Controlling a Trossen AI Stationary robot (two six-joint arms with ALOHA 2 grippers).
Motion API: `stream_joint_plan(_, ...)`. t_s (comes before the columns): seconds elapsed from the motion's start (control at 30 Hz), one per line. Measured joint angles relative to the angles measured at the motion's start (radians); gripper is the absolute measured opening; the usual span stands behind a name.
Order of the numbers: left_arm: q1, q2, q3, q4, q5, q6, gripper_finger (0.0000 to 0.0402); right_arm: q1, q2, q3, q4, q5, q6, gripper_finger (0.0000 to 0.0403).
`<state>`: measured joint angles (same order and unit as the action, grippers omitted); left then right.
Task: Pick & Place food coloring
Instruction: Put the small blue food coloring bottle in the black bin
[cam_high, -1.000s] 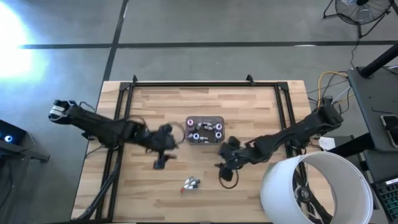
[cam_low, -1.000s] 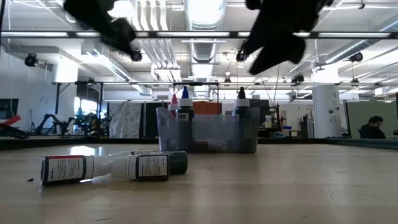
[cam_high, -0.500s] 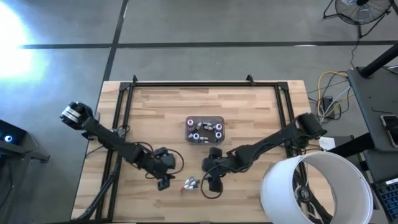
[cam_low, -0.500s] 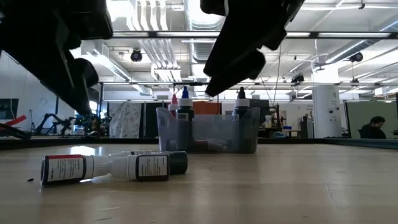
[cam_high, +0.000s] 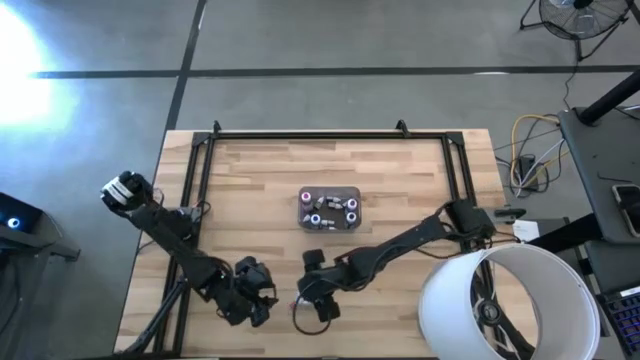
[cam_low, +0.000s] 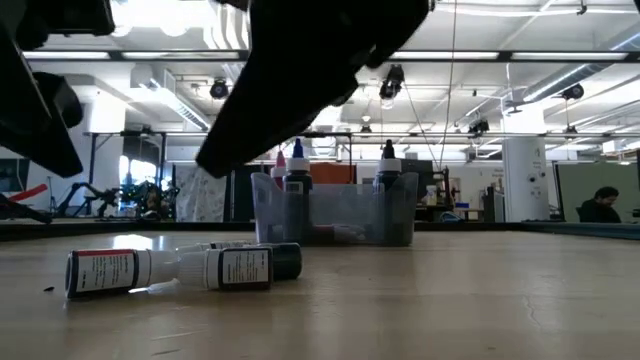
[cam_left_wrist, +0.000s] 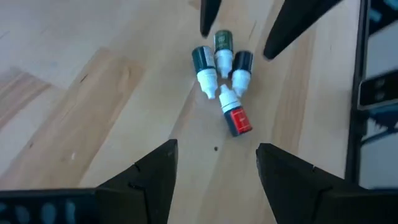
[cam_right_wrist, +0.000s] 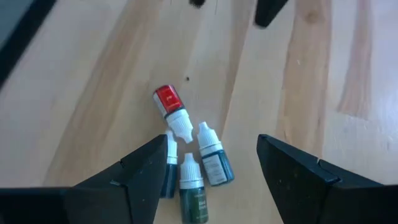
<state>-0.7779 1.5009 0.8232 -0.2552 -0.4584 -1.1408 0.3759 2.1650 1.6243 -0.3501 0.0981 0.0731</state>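
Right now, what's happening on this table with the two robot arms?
Two robot arms are sorting little food coloring bottles. Several already stand in the small grey tray at the middle of the table. Four loose bottles lie on their sides in a cluster near the front edge. The right gripper hangs open right above that cluster, touching none of them. The left gripper is open too, close beside it, facing the same bottles. Neither holds anything.
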Motion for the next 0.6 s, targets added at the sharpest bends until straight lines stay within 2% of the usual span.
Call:
stream_joint_plan(0.17, -0.019, 0.000, -0.005, -0.001, -0.061, -0.081, 0.0195, -0.009, 0.052, 0.037, -0.021, -0.008, -0.038, 0.0226)
stream_joint_plan(0.6, -0.018, -0.001, -0.009, -0.024, -0.129, -0.086, 0.0195, -0.038, 0.118, 0.072, -0.011, -0.028, -0.021, 0.0221)
